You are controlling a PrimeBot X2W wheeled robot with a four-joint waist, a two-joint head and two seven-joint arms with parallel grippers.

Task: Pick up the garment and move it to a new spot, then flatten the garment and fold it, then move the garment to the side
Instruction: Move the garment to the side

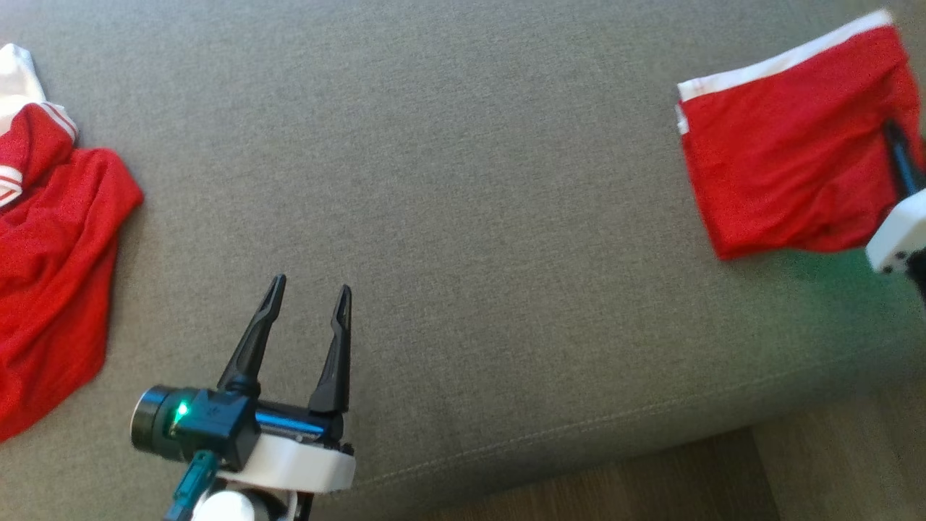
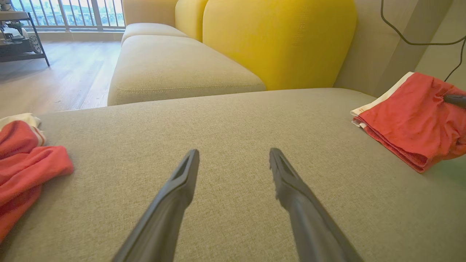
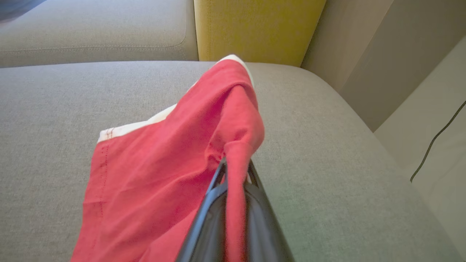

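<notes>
The right gripper is pressed together on a bunched fold of the folded red garment, pinching the cloth at its right side. The garment, white band toward the back, sits by the right edge of the grey seat cushion, near the back right corner in front of the yellow backrest. In the right wrist view the pinched part is raised and the rest drapes down to the cushion; so the step in hand looks like the move to the side, close to its end. The left gripper hangs spread and empty near the cushion's front edge, well apart from the cloth; a second red and white garment lies crumpled at the left edge.

To do this well, in my judgement: lower the pinched fold until the layers lie flat before letting go; a release from height would likely let the fold spring open. Set the garment fully inside the right edge, so nothing slides off toward the cable. Then draw back straight along the fingers, so the thin knit does not snag.
</notes>
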